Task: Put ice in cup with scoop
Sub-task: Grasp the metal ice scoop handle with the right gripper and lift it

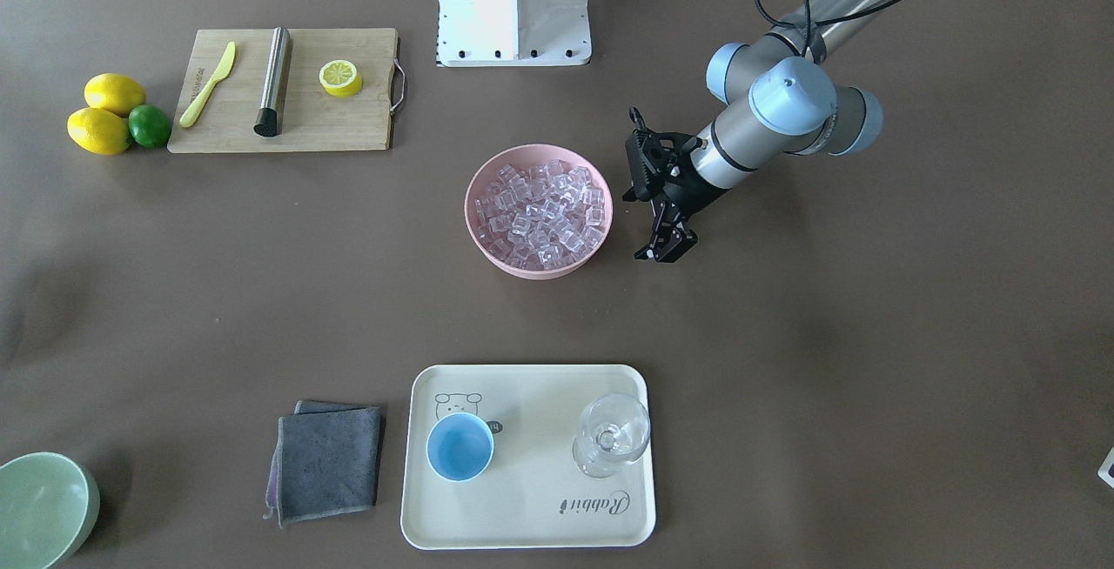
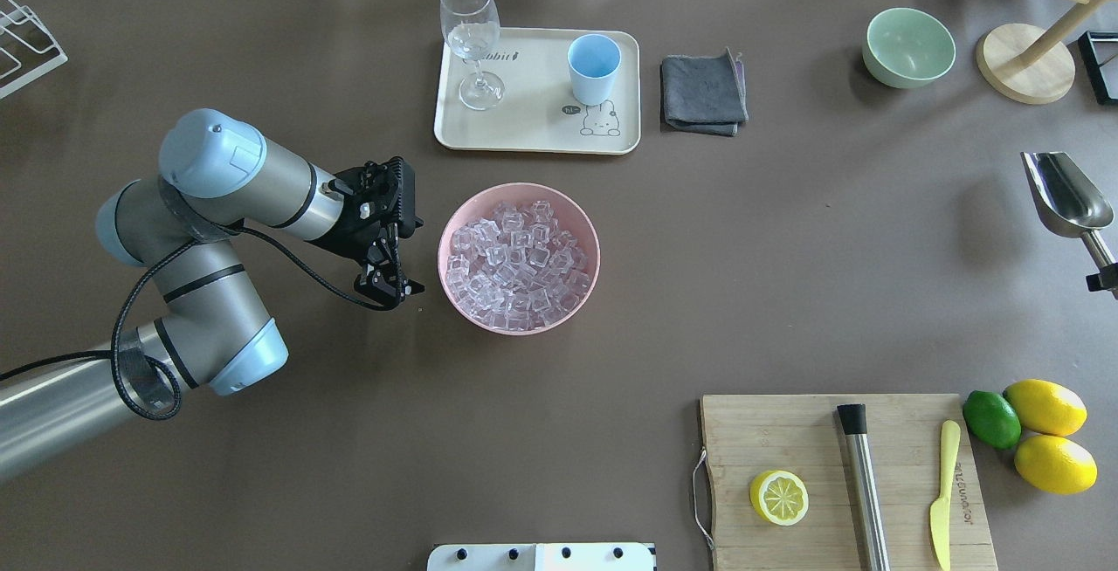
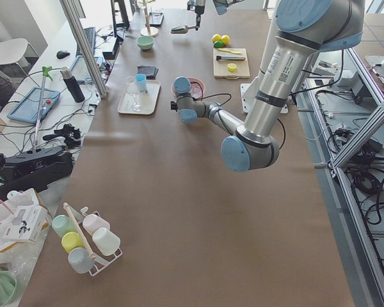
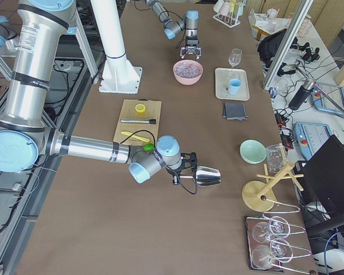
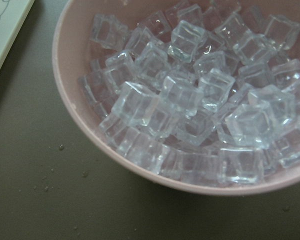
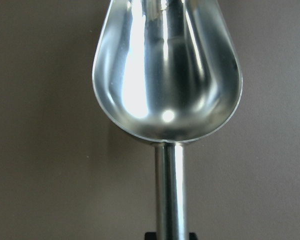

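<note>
The ice [image 2: 515, 261] is a heap of clear cubes filling a pink bowl [image 2: 454, 296] at mid-table; it also fills the left wrist view [image 5: 190, 100]. The light-blue cup [image 2: 594, 69] stands upright and empty on a cream tray [image 2: 533, 130]. My left gripper [image 2: 389, 287] hangs just left of the bowl, open and empty. My right gripper [image 2: 1105, 278], at the table's far right, is shut on the thin handle of the silver scoop [image 2: 1061, 196]. The scoop's trough [image 6: 167, 70] is empty and held above the table.
A clear stemmed glass [image 2: 472, 38] shares the tray. A grey cloth [image 2: 703, 92] and a pale-green bowl [image 2: 908, 47] lie to its right. The cutting board [image 2: 838, 440] holds a lemon half, a steel cylinder and a yellow knife. Lemons and a lime [image 2: 991, 418] sit beside it.
</note>
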